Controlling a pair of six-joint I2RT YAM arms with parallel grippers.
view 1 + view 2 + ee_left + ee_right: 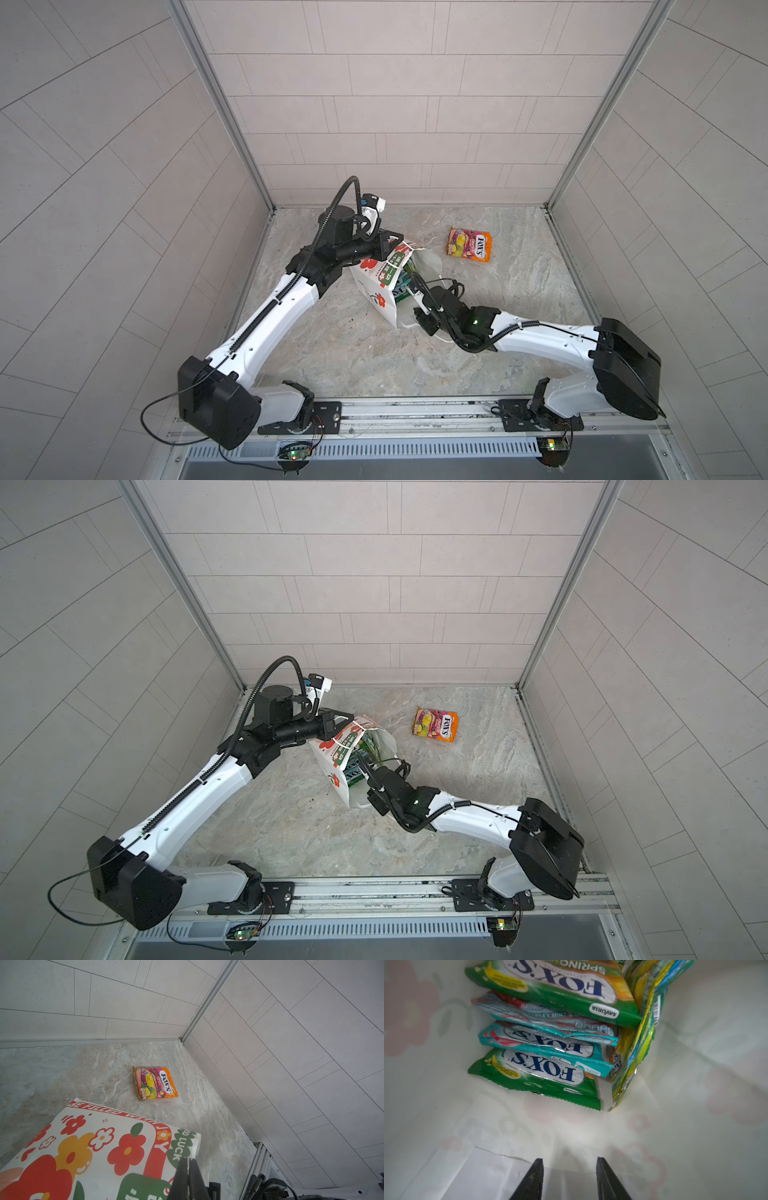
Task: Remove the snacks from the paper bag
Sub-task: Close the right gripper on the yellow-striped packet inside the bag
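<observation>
Currently the white paper bag [376, 276] [332, 756] sits tipped on the marble-pattern tabletop [332, 353], with its flowered red-and-green printed side facing up in both top views. The left gripper [188, 1164] is at the bag's rim, beside the green "LUCK" print. Its 2 black fingers are pressed together with a thin strip of the bag's white paper pinched between them.

The right gripper [570, 1160] reaches in through the bag's open mouth. Its 2 fingers stand apart with nothing between them, short of the packets and not touching any.

Deep inside the bag, against its far end, 4 FOX'S packets lie stacked flat:
- an upper green packet [550, 995]
- a teal mint packet [542, 1015]
- a second teal packet [546, 1045]
- a lower green packet [533, 1082]

Just beside this stack, a yellow-green packet [639, 1028] stands on edge and leans against the stack.

Outside the bag, 1 orange-pink FOX'S Fruits packet [469, 244] [435, 725] [154, 1082] lies flat on the tabletop with its label up. It is well apart from the bag, out beyond its mouth.
</observation>
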